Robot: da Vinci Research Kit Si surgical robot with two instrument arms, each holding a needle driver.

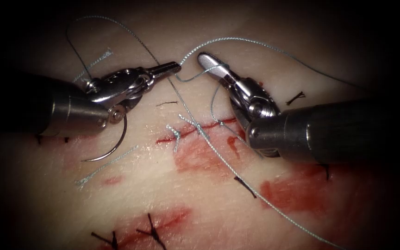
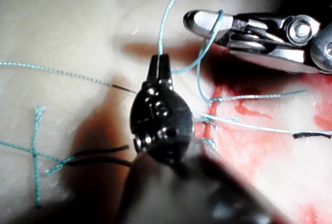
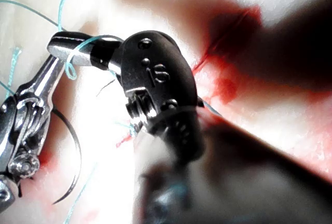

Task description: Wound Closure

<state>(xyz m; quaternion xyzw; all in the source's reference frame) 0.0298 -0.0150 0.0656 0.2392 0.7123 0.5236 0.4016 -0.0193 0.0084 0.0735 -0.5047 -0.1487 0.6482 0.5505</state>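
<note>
Needle (image 1: 112, 147): lies free on the tissue (image 1: 209, 203) left of the cut (image 1: 195, 129), under my left tool (image 1: 171, 68) | left jaws closed on the thread (image 1: 237, 40), pointing right | right tool (image 1: 208, 59) just beside, thread looped over it, jaws look closed, holding nothing I can see.

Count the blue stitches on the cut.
3: left stitch, middle stitch, side by side on the cut, and right stitch, still being tied; right tool may hide others; left tool holds thread, which loops round right tool; needle lies loose, left of cut.
</note>
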